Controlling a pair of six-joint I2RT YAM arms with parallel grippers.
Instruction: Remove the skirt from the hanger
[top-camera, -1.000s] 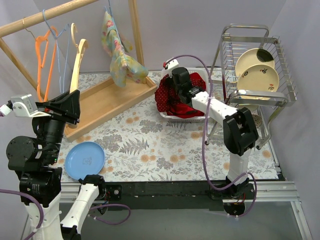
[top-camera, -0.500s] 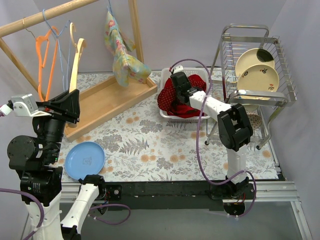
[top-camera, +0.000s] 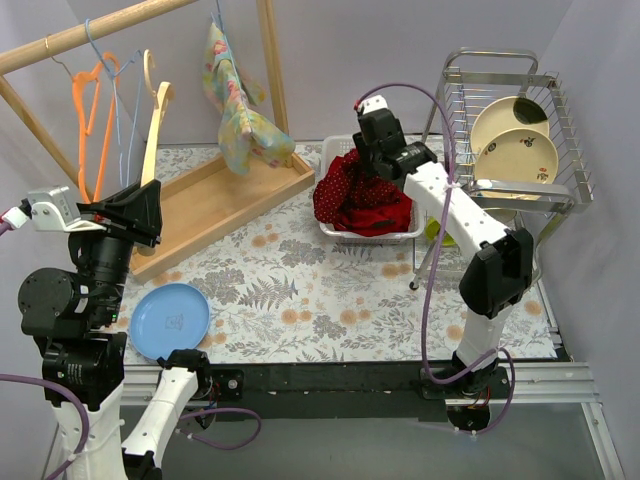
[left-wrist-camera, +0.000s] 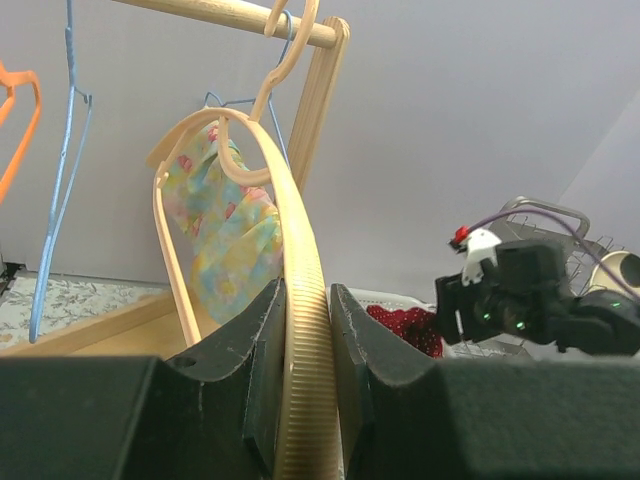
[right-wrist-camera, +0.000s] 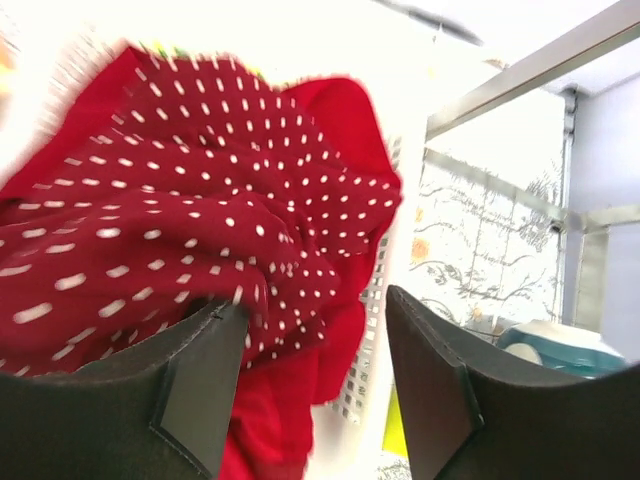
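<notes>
The red white-dotted skirt (top-camera: 358, 200) lies bunched in the white basket (top-camera: 372, 238), free of any hanger. My right gripper (top-camera: 368, 160) hovers just above it, open, with nothing between its fingers; in the right wrist view the skirt (right-wrist-camera: 180, 200) fills the left side beyond the right gripper (right-wrist-camera: 315, 380), and the basket wall (right-wrist-camera: 378, 295) runs past it. The beige hanger (top-camera: 155, 120) is bare and off the wooden rail. My left gripper (top-camera: 140, 205) is shut on its lower arm; the left wrist view shows the ribbed hanger (left-wrist-camera: 298, 270) pinched in the left gripper (left-wrist-camera: 307, 335).
A floral garment (top-camera: 238, 110) hangs on a blue hanger over the wooden rack base (top-camera: 225, 200). An orange hanger (top-camera: 85, 120) hangs on the rail. A blue plate (top-camera: 170, 320) lies front left. A wire dish rack (top-camera: 520, 130) with plates stands right of the basket.
My right gripper has opened, let go of the skirt and risen back above the basket. The skirt has settled into the basket. The left arm has held still.
</notes>
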